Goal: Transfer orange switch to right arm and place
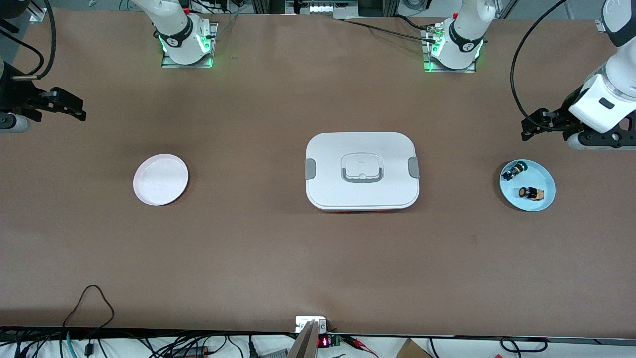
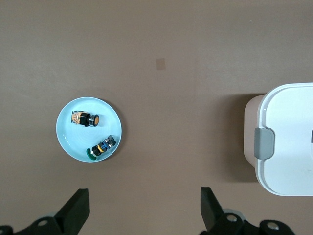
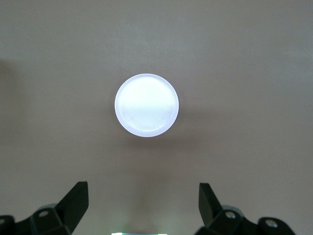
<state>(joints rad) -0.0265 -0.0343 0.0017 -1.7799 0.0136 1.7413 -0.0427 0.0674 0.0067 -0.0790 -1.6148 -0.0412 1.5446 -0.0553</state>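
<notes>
The orange switch [image 1: 529, 193] [image 2: 87, 119] lies on its side in a small light-blue dish [image 1: 541, 176] [image 2: 73, 142] at the left arm's end of the table. A second switch with a green cap [image 1: 512, 171] [image 2: 101, 148] lies beside it in the same dish. My left gripper [image 1: 532, 124] [image 2: 144, 196] hangs open over bare table next to the dish, holding nothing. My right gripper [image 1: 74, 107] [image 3: 143, 188] is open and empty, up over the right arm's end of the table.
An empty pale pink plate [image 1: 160, 179] [image 3: 146, 105] sits toward the right arm's end. A white lidded box with grey clasps [image 1: 361, 170] [image 2: 288, 137] stands mid-table. Cables and a small device [image 1: 311, 324] lie along the table edge nearest the front camera.
</notes>
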